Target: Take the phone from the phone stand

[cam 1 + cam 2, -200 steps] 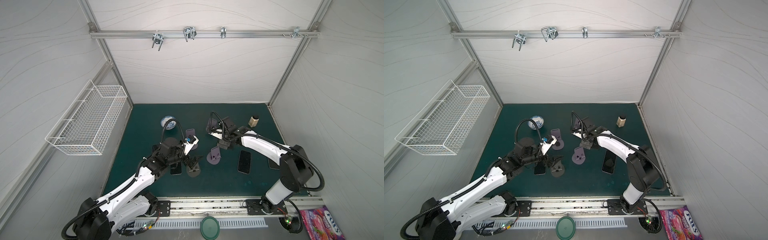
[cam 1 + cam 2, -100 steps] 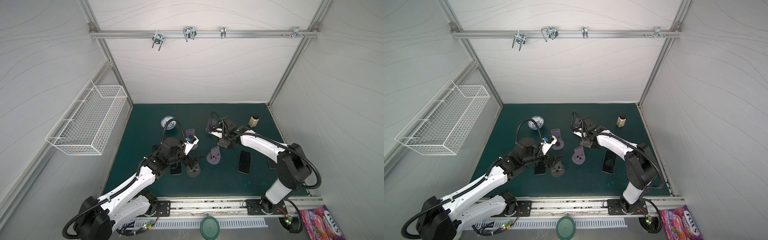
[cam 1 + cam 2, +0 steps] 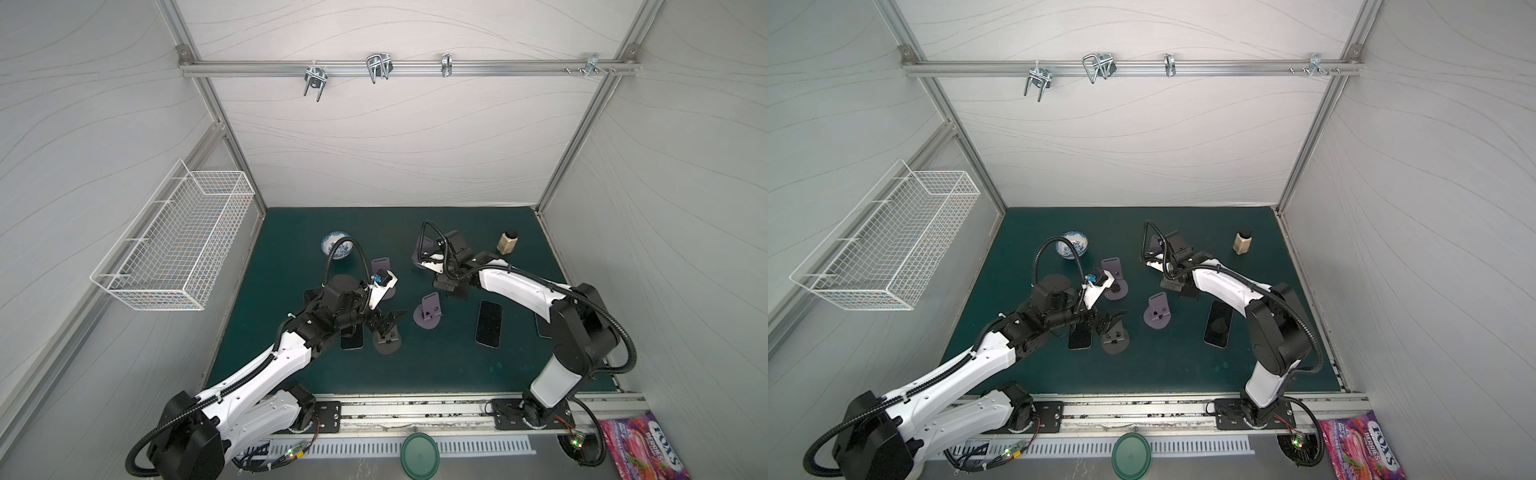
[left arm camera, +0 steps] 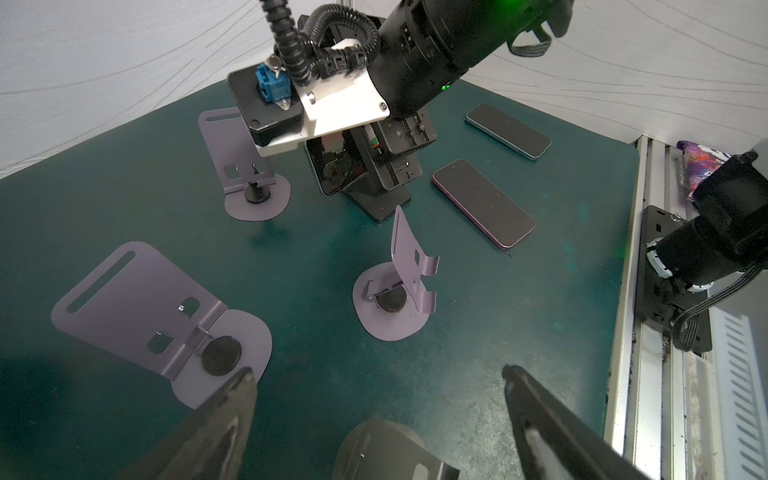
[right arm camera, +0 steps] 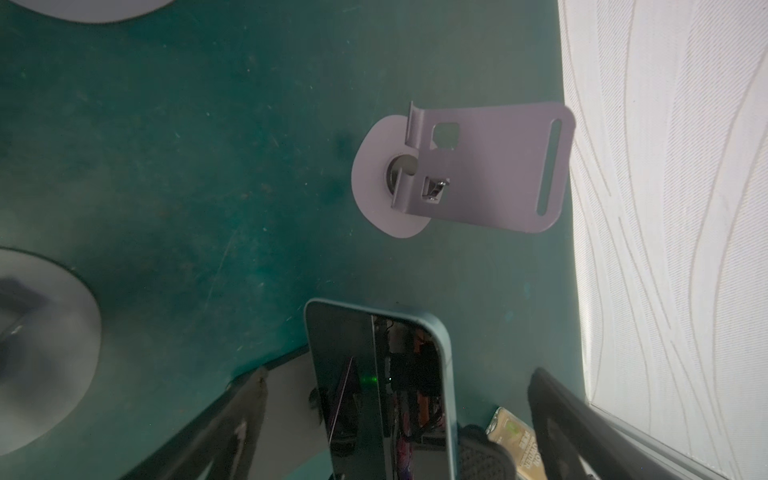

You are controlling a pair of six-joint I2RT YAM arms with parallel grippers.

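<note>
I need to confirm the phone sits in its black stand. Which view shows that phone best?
The left wrist view: the phone stands upright on the black stand. The right wrist view shows only its upper part, inside the open right gripper. In both top views the right arm hides it.

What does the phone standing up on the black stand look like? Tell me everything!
The phone is a slim slab with rounded corners and a blue-green rim. Its dark, glossy screen is off and shows reflections. It stands propped on the black stand, between the open fingers of the right gripper, which do not visibly touch it.
</note>
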